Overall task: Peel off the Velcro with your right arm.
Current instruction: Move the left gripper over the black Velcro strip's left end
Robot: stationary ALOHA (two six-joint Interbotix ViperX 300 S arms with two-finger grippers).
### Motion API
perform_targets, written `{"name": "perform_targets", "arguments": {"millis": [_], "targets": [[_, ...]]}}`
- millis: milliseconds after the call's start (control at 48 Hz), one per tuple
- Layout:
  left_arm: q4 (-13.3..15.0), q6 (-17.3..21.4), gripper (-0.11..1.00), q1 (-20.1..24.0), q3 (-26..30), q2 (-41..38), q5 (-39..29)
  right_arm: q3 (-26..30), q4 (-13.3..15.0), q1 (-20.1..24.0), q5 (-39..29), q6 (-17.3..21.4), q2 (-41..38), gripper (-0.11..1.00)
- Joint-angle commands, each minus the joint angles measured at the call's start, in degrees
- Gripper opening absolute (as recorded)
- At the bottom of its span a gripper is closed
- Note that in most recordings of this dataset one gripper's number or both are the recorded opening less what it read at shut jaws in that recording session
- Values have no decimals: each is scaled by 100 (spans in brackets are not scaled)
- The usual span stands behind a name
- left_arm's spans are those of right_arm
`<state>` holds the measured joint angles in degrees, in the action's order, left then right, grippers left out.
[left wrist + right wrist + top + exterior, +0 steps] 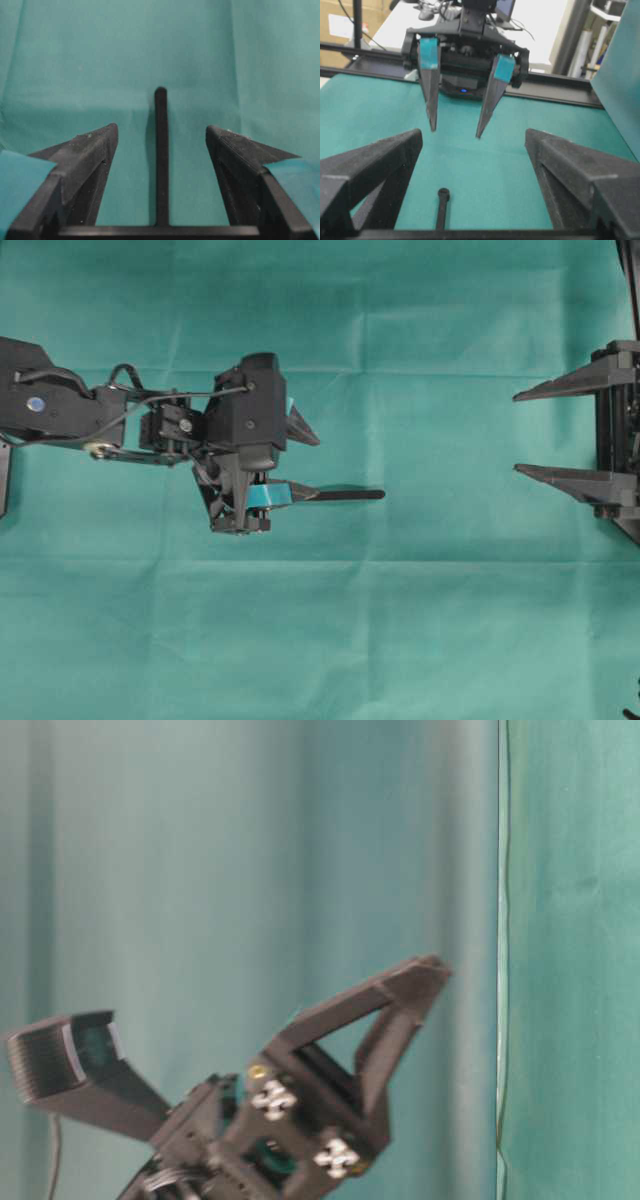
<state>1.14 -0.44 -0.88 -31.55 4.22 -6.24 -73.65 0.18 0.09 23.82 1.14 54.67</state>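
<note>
The Velcro [355, 494] is a thin black strap lying flat on the green cloth, its rounded end pointing toward the right arm. My left gripper [317, 468], with teal-taped fingers, is open just left of it. In the left wrist view the Velcro [161, 150] runs straight ahead between the spread fingers of that gripper [162, 128], touching neither. My right gripper [515, 432], with plain black fingers, is open at the right edge, well apart from the strap. From the right wrist the Velcro [441, 210] lies low between that gripper's [474, 132] fingers, with the left gripper [455, 131] facing it.
A green cloth [320, 640] covers the table, with creases across it. A green curtain [560, 960] hangs at the side. Beyond the far table edge run a black rail [560, 92] and a cluttered desk [540, 20].
</note>
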Motion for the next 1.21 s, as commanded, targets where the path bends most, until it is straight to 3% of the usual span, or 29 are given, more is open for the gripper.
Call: {"name": "perform_targets", "arguments": {"millis": [0,771,1188], "targets": [[9,18,72,18,141,-35,-9,70,0,9,97,9,-18,69],[9,9,72,35,176,-1389,44,-18,9,18,237,0,-35,68],[0,9,72,44,229,-1837,580,-44,9,18,237,0,-35,68]]}}
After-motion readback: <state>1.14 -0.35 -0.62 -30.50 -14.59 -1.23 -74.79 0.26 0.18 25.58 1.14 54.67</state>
